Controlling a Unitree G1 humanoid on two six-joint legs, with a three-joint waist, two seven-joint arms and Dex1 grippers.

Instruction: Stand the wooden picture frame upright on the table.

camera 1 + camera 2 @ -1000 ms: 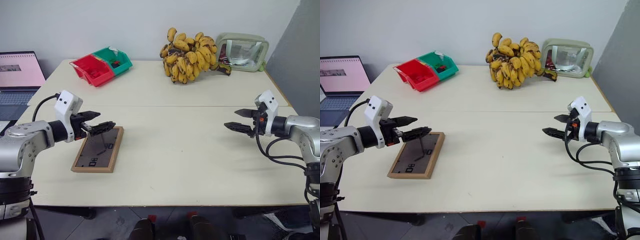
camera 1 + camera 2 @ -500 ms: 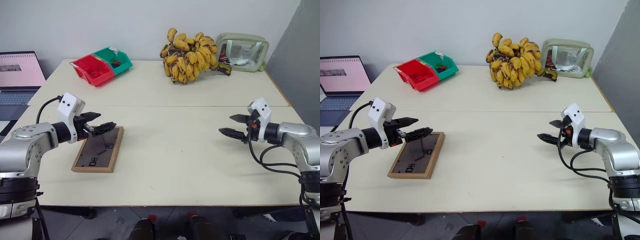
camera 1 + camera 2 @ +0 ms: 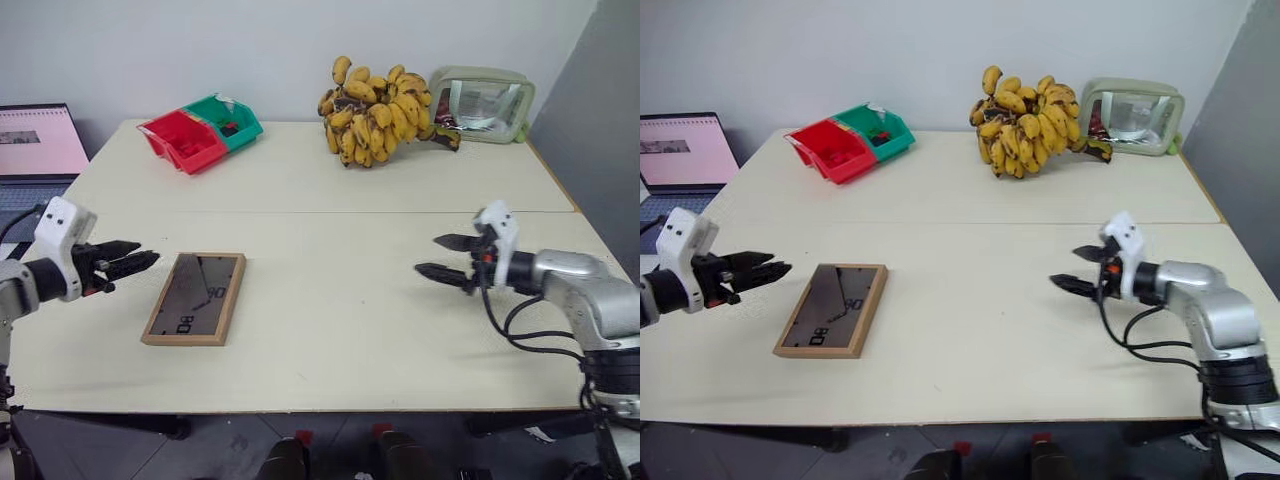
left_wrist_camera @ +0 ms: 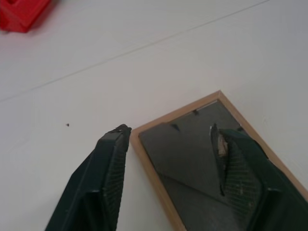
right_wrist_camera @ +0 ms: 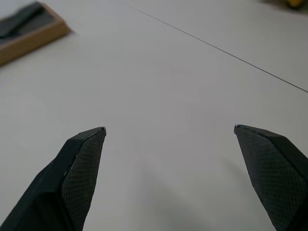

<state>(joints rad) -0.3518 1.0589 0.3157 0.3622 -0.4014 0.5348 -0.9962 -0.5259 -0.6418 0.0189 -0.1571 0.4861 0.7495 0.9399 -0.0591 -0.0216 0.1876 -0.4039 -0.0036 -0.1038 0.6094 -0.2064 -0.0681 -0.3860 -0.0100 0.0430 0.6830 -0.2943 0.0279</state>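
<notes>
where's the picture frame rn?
The wooden picture frame lies flat, back up, on the table in the head views, on the robot's left, near of the seam, just beside the left gripper.

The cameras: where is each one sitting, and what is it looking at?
Left eye and right eye views: on the head, looking down over the table at the wooden picture frame lying flat, with both arms showing.
Left wrist view: on the left arm, looking along the left gripper at the frame's corner.
Right wrist view: on the right arm, looking along the open right gripper over bare table.
Shared: the frame and the table's seam line show in all views.
</notes>
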